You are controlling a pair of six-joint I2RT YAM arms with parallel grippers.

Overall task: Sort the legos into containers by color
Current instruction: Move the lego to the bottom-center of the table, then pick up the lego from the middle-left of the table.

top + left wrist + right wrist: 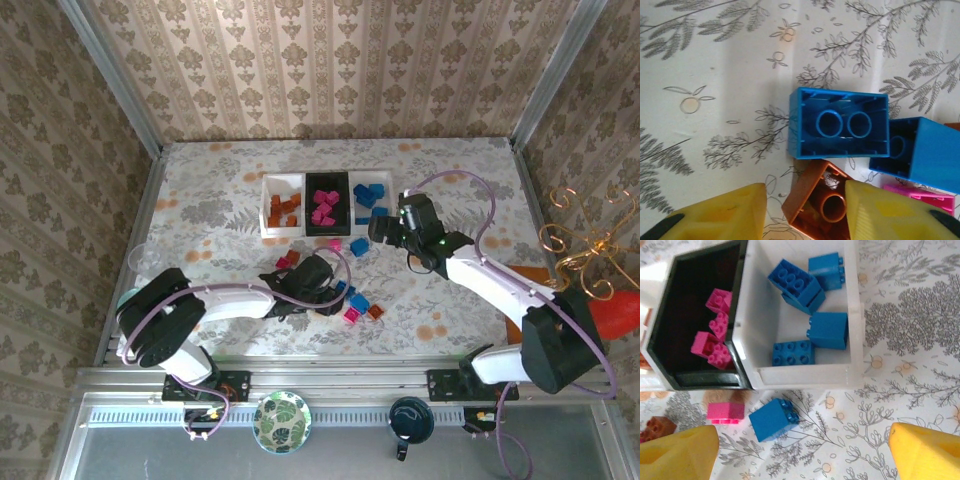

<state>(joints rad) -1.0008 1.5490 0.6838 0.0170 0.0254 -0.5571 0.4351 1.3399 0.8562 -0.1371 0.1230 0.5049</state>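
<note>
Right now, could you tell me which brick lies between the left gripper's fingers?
The orange-brown brick, hollow side up; both blue bricks and the pink one lie beyond the fingertips.

In the left wrist view the orange-brown brick runs off the bottom edge, one corner behind a yellow finger of the left end effector, so any clamp on it cannot be told. The pink brick is mostly hidden by that finger and a blue brick cut by the right edge.
</note>
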